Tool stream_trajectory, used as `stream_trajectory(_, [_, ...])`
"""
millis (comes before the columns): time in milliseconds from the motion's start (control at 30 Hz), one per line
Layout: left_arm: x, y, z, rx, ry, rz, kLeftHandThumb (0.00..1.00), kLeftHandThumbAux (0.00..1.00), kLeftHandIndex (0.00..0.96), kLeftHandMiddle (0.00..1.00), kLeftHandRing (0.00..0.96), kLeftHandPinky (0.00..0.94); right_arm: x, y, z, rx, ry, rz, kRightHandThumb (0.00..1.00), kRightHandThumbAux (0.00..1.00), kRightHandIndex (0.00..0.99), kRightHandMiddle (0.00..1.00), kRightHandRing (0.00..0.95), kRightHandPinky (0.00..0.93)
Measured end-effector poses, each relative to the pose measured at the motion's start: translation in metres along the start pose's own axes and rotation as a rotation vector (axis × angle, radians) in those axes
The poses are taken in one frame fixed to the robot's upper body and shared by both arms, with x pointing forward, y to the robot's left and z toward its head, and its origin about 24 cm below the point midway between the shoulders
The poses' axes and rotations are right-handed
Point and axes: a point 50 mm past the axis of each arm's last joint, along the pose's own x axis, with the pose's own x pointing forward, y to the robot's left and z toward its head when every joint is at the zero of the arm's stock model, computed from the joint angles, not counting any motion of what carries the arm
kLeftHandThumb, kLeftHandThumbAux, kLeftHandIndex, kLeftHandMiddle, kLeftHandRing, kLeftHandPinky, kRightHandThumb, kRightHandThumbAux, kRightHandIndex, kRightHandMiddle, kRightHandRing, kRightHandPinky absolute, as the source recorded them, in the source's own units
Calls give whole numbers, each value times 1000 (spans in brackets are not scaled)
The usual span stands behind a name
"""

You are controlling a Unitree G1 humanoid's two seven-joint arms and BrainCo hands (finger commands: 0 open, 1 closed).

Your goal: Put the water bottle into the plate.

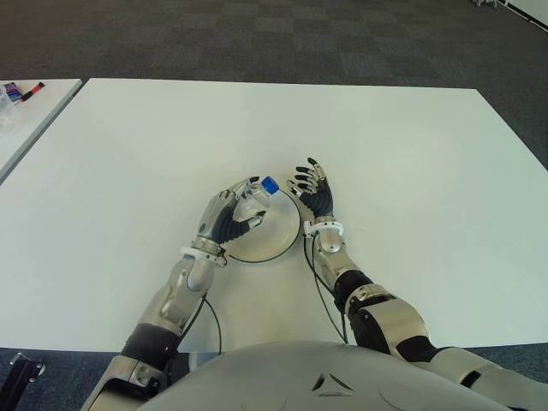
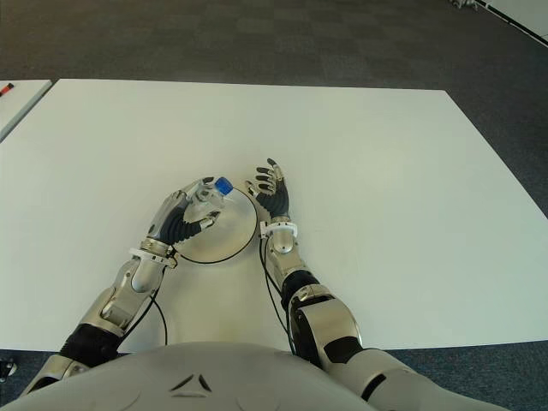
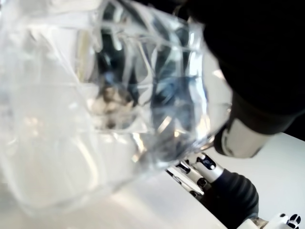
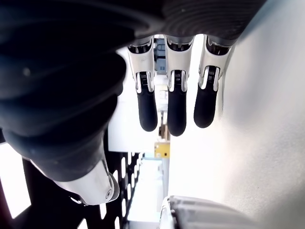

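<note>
White surface (image 1: 411,154), wide, mostly bare around the robot. Dark carpet beyond it.

Plate (image 1: 287,242): round, white, shallow, thin dark rim. It lies flat just under the left hand (image 1: 228,216) and beside the heel of the right hand (image 1: 315,193).

Left hand: fingers (image 1: 244,223) curled and clamped around the water bottle (image 1: 255,202). The bottle is held over the plate, tilted, its cap end pointing away from the left palm toward the right hand. Cannot tell whether its base touches the plate yet.

Right hand: just off the plate's rim, on the far side of the bottle from the left hand. Fingers (image 4: 176,102) apart and straight, holding nothing; close to the cap but not on it.

Bottle: small, clear plastic with ribbed walls, as the left wrist view shows, and a blue cap (image 1: 270,185).

Handling, my guess: light, and little if any water shows through the wall. Thin plastic should give and crackle under a hard squeeze, so a moderate wrap round the mid-body suits it, as the left fingers have it now. The smooth wall may slip, so the ribs are the better purchase. It is not fragile, but a round body may roll once it lies on a shallow plate.
</note>
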Motion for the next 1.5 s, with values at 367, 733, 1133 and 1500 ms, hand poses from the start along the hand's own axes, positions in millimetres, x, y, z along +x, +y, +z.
stream_trajectory(367, [0, -3, -4, 0, -8, 6, 952, 649, 389, 513, 525, 821, 0, 0, 0, 0, 2, 1, 316, 837, 99, 290, 299, 315])
stream_trajectory(733, [3, -3, -6, 8, -8, 3, 952, 649, 389, 513, 525, 820, 0, 0, 0, 0, 4, 5, 281, 843, 88, 271, 282, 300])
stream_trajectory(1133, [3, -3, -7, 12, -12, 16, 951, 649, 389, 513, 525, 820, 1, 1, 0, -1, 9, 11, 272, 856, 86, 275, 280, 296])
stream_trajectory(1500, [3, -3, -7, 25, -18, 26, 951, 650, 388, 513, 525, 825, 1, 1, 0, -2, 11, 12, 279, 873, 89, 281, 285, 299])
